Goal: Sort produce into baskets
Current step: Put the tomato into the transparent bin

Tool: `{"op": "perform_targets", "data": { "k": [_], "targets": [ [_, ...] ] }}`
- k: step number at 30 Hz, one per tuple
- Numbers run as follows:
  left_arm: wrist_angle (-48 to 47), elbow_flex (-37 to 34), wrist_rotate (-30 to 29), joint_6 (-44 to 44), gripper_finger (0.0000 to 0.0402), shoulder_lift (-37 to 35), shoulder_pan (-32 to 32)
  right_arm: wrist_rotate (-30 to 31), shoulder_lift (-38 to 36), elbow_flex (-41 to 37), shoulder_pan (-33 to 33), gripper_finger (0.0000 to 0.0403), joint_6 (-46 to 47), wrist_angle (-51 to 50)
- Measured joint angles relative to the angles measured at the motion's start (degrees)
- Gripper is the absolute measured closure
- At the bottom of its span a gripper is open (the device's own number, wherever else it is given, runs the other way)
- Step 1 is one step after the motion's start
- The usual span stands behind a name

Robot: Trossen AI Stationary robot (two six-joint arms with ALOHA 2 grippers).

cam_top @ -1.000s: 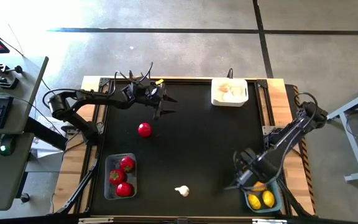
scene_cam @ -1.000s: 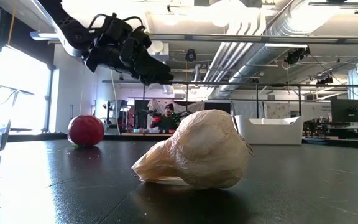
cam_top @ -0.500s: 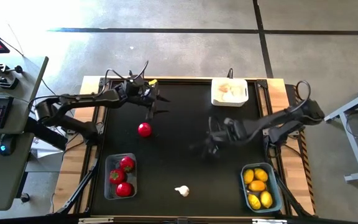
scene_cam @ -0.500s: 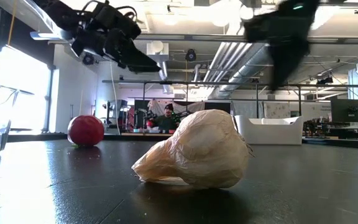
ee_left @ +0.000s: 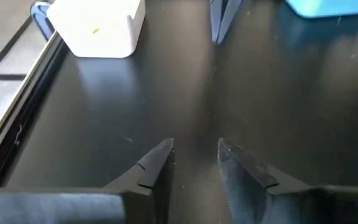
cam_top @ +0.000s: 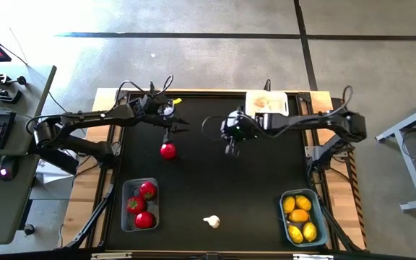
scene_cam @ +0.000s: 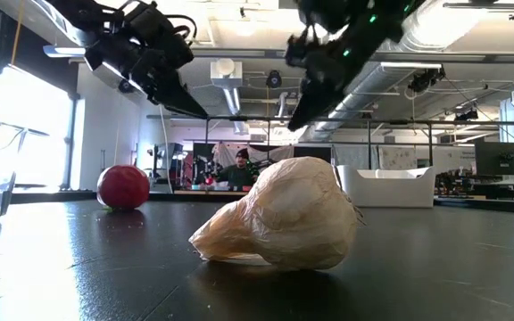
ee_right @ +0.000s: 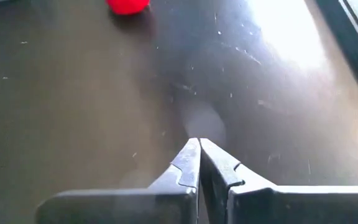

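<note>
With sorting nearly done, two pieces are left loose on the black table (cam_top: 215, 180): a red tomato (cam_top: 167, 150) at left centre and a garlic bulb (cam_top: 211, 222) near the front edge. The clear basket (cam_top: 126, 206) at front left holds three red pieces, the blue-grey basket (cam_top: 322, 217) at front right holds yellow lemons (cam_top: 300, 216), and the white basket (cam_top: 267, 114) at the back holds pale pieces. The left gripper (cam_top: 173, 126) hangs just behind the tomato with its fingers spread and nothing between them; the right gripper (cam_top: 231, 148) hovers over mid-table, fingers pressed together and empty. The step in hand looks like the pickup of the tomato, which calls for the left gripper to drop over it, close, and carry it to the clear basket, while the garlic waits for a trip to the white one. The white basket's contents are too small to name for certain from above, and the arm partly covers its rim. From table level the garlic fills the foreground and the blue-grey basket cannot be seen; a person shows faintly in the room behind
</note>
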Motion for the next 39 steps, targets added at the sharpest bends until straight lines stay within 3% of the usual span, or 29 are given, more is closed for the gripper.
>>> {"op": "perform_targets", "data": {
  "k": [9, 16, 22, 33, 39],
  "targets": [
    [-6.63, 0.0, -1.48, 0.04, 0.0353, -0.86, -2.0, -13.33, 11.44, -0.02, -2.93, 0.0403, -5.19, 16.95],
    [-14.84, -0.02, -1.59, -2.18, 0.0397, -5.24, -4.0, -17.37, 18.32, -0.07, -2.9, 0.0403, -5.72, 28.41],
    [-17.85, -0.02, -6.42, -6.61, 0.0401, -9.39, -7.34, -20.76, 23.8, -0.07, -2.83, 0.0403, -4.5, 39.67],
    [-24.02, 0.91, -7.34, -11.01, 0.0401, -11.36, -11.46, -20.7, 28.88, -0.21, -0.54, 0.0403, -2.52, 51.8],
    [-28.08, 2.63, -7.49, -11.21, 0.0401, -11.36, -13.23, -19.97, 28.92, -8.93, 0.22, 0.0403, 1.56, 70.57]
  ]
}}
